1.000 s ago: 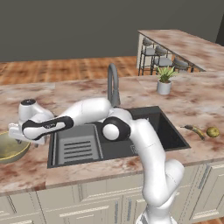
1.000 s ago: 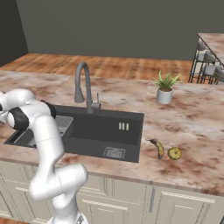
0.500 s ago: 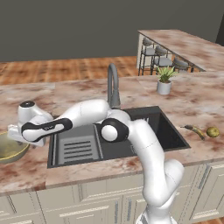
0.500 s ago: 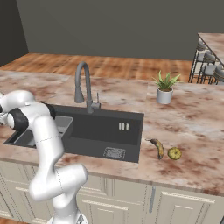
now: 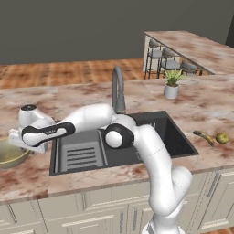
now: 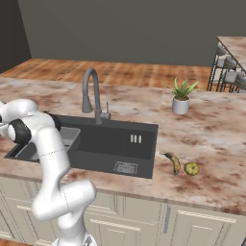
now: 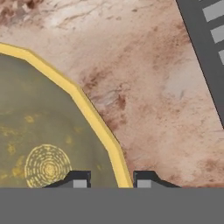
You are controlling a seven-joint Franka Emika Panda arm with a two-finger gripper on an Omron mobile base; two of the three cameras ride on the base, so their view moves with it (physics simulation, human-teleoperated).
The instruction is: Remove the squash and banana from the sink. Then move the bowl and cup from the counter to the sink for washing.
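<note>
The hand view looks straight down on the wide olive-yellow bowl with a pale yellow rim (image 7: 52,131): a faceted rim line runs diagonally across, a pale ringed mark sits on the bowl's mottled floor, and the gripper (image 7: 112,180) straddles the rim, one dark fingertip (image 7: 79,180) inside the bowl and the other outside over the surface. The tips stand close on either side of the rim, but whether they actually press it cannot be told. A corner of the grey ribbed tray shows at the upper right of that view.

The left base view gives the setting: the bowl (image 5: 10,153) sits on the pink-brown marbled stone surface (image 5: 82,96) just left of the dark grey rectangular sink (image 5: 176,137), cut off by the picture's edge, with the arm's hand over its near rim.

The right base view shows the slim curved yellow-brown banana (image 6: 175,162) and the small round yellow-olive squash (image 6: 191,168) lying side by side on the surface right of the sink, near a white pot holding a green plant (image 6: 181,99).
</note>
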